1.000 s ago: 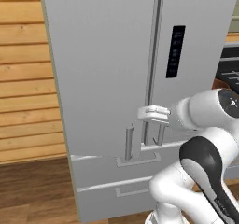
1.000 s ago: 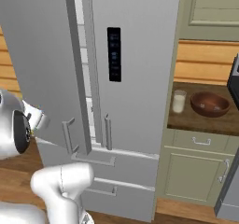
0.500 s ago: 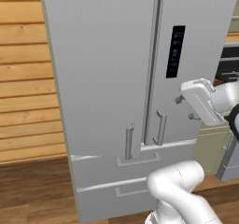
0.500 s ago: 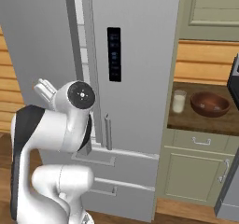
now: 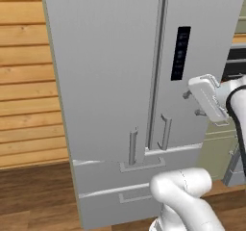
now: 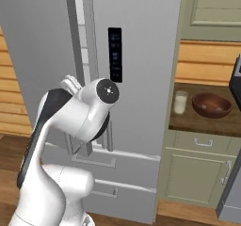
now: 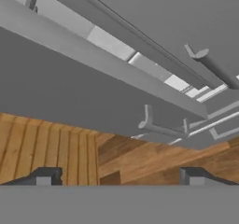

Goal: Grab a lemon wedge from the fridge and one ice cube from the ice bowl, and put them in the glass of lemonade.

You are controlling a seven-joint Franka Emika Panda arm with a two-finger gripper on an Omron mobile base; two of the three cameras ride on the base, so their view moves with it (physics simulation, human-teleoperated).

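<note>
Fridge (image 5: 110,81) left door sits ajar, a narrow gap showing inner shelf edges in the right base view; right door with the black display panel (image 6: 115,54) looks shut. Hand (image 5: 194,104) is just off the right door front, below the panel, in the left base view; its fingertips (image 7: 44,176) stand wide apart in the hand view with nothing between them. Hand camera looks along the left door's edge, with that door's bar handle (image 7: 161,125) ahead and wood floor (image 7: 56,148) beyond. Lemon wedge can't be made out, presumably inside the fridge. Glass of lemonade (image 6: 180,102) stands at the left edge of the tabletop (image 6: 207,121) just right of the fridge, ice bowl (image 6: 211,104) just beside it toward the right, apart from the glass. Step in hand, as I judge it: widen the left door enough to reach inside. To do it well: bring the hand around the door's free edge or handle, push outward along the hinge arc rather than straight, keep elbow off the right door, and open far enough that shelves are in clear sight before reaching for the small wedge. Risk: gap too narrow, and the hand jams on the door edge.
</note>
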